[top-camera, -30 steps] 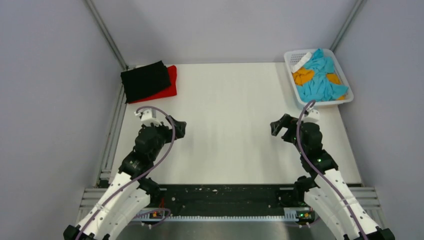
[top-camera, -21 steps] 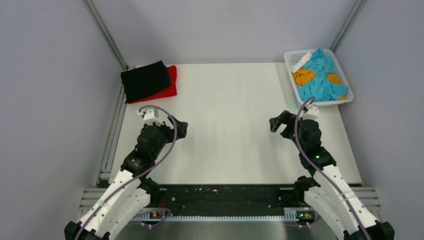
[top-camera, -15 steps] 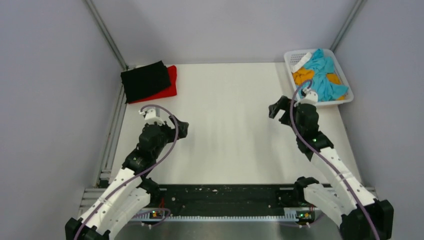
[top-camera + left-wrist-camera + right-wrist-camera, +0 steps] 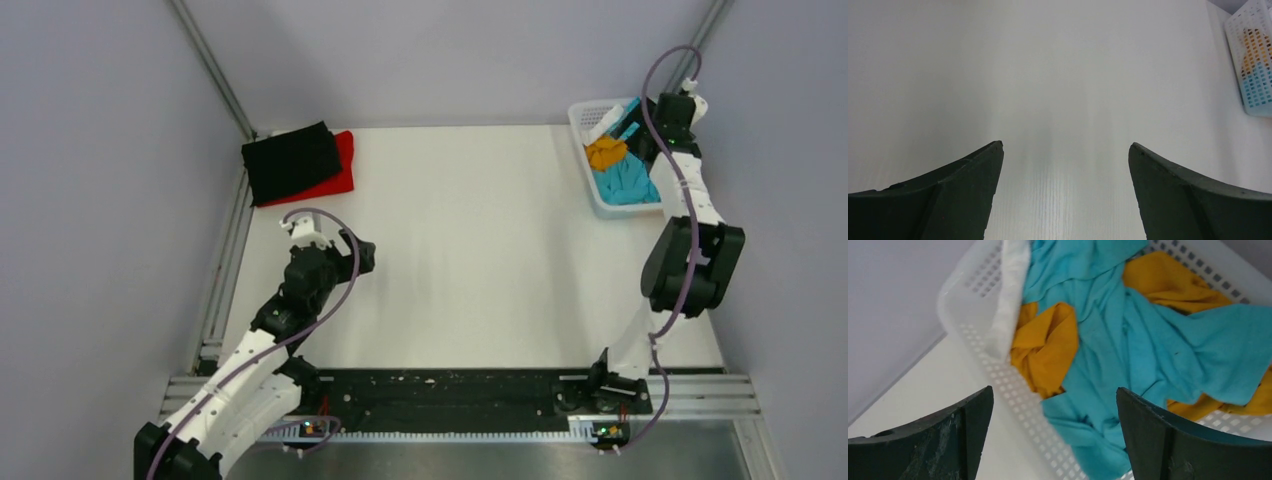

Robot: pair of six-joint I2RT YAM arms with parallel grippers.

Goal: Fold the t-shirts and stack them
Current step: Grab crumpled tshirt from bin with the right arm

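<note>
While hovering with right gripper (image 4: 1054, 390) spread wide, looks down on turquoise-blue cloth t-shirt (image 4: 1153, 337) inside white plastic mesh basket (image 4: 998, 377), well apart from equally spread left gripper (image 4: 1065, 145).

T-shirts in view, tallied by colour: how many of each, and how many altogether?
Black t-shirt: 1, folded, lying on the red one
Red t-shirt: 1
Turquoise-blue t-shirt: 1, crumpled in the basket
Orange-yellow t-shirt: 1, same basket
White t-shirt: 1, same basket
Total: 5
</note>
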